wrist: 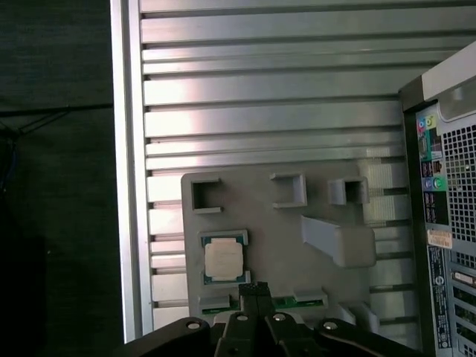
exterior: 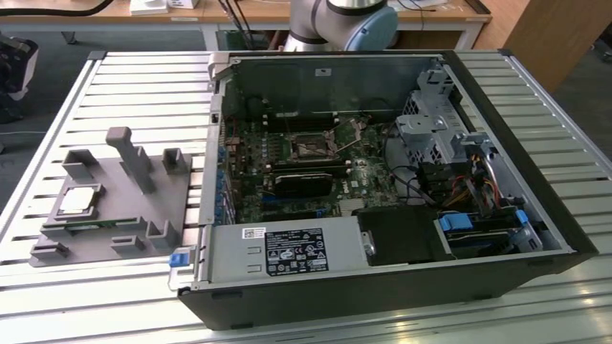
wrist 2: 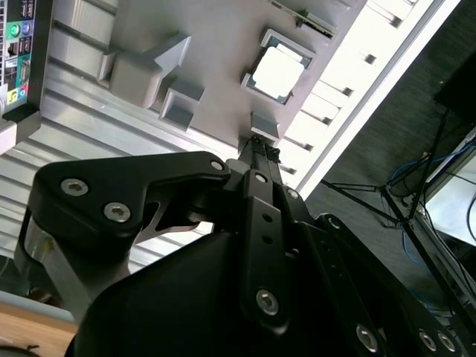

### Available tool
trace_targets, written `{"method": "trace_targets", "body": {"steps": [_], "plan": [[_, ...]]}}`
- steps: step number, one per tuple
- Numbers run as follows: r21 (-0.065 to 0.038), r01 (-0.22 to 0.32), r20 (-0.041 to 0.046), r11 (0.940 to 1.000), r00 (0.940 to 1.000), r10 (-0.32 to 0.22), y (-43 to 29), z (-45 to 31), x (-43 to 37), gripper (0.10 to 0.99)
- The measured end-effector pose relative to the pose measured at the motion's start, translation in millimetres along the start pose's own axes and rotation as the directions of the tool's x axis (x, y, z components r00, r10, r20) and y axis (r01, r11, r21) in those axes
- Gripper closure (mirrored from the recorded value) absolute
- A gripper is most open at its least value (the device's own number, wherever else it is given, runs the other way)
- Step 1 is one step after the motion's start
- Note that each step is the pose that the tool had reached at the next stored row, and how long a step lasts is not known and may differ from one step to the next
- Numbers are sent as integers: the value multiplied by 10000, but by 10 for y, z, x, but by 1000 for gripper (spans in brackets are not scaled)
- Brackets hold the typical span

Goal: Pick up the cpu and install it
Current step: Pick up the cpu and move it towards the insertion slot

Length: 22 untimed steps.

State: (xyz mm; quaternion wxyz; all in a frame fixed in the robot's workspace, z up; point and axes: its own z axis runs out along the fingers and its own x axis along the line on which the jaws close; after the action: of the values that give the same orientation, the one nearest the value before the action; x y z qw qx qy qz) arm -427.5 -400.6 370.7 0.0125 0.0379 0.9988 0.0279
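The cpu [exterior: 79, 201] is a small square chip with a pale silvery top. It lies flat in a recess of the grey fixture tray [exterior: 113, 188] at the exterior view's left, beside the open computer case. Both wrist views look down on the cpu [wrist 2: 277, 73] [wrist: 224, 258] from well above. My gripper [wrist 2: 257, 146] [wrist: 256, 288] hangs over the tray's edge close to the cpu, its fingers shut together with nothing between them. The black-framed socket [exterior: 311, 148] sits on the motherboard inside the case.
The open computer case [exterior: 497, 215] lies on its side on a slatted metal table [exterior: 143, 86]. Inside are a power supply [exterior: 287, 251], drive cages and cables. Upright pegs [exterior: 129, 154] rise from the tray. The arm's base [exterior: 340, 21] stands behind the case.
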Motion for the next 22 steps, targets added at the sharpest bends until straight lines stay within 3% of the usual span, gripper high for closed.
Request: {"method": "trace_targets", "body": {"steps": [4,11,14,15,17,18,20,22], "plan": [[-1,0,1,10000,10000,0,-55,31,-3,980],[7,38,-106,10000,9999,-38,-108,155,5,973],[7,125,-119,9999,9999,-125,-134,200,20,796],[4,152,-119,9999,9998,-152,-143,215,26,796],[5,203,-124,9998,9997,-203,-154,241,45,678],[1,221,-121,9998,9997,-221,-157,256,51,678],[2,246,-125,9997,9996,-246,-159,282,63,561],[2,268,-133,9996,9996,-268,-162,317,67,561]]}}
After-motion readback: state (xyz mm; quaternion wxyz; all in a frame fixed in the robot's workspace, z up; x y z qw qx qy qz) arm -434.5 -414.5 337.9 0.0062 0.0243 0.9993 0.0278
